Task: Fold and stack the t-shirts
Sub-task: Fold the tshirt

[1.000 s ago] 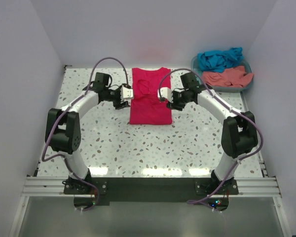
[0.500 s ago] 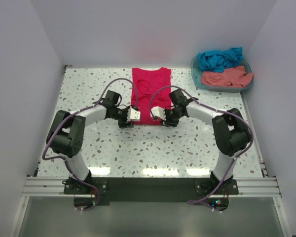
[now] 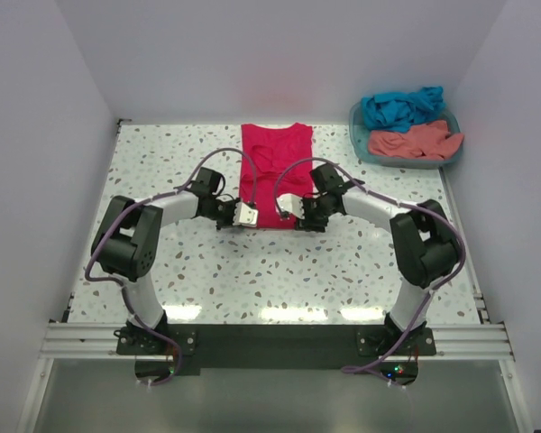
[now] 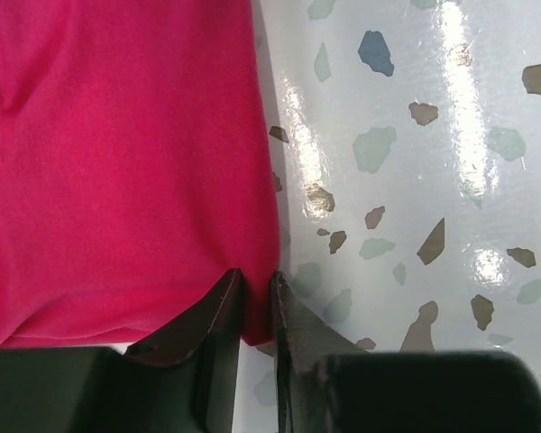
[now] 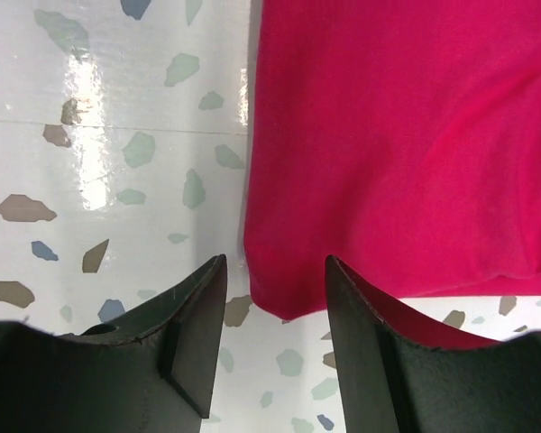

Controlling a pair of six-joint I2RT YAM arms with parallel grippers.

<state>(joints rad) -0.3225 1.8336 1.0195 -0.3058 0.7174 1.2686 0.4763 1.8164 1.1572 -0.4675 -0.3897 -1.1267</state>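
Where basket [image 3: 355,133] stands, it holds two t-shirts [image 3: 401,106] [image 3: 415,142].

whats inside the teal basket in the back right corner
Two crumpled shirts fill the basket: a teal-blue t-shirt at the far side and a salmon t-shirt nearer. They cover the basket's floor, so anything beneath them cannot be seen.

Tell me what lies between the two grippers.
The near hem of the crimson-pink t-shirt fills the stretch between the left gripper and the right gripper, as the top external view shows.
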